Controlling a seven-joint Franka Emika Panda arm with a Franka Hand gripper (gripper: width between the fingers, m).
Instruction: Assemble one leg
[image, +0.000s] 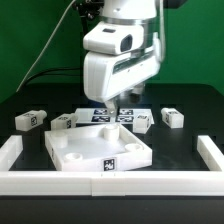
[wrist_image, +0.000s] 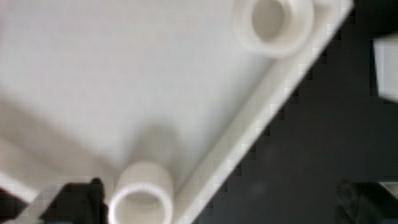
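Gripper (image: 109, 104) is spread wide, nothing held, right over the rim of the top (image: 72, 150), so tbh that top could get shoved into a leg (image: 143, 120) if it's lowered blind.

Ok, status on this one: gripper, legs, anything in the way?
Gripper open, empty, above the tabletop. Four legs lying loose, none gripped. Nothing seen in the way.

My wrist view is all blur: the flat white square piece (wrist_image: 125, 90) runs off its edges, my fingertips (wrist_image: 71, 200) are dark cut-off smudges, and outside my claw (image: 107, 103) covers part of the marker board (image: 128, 115).
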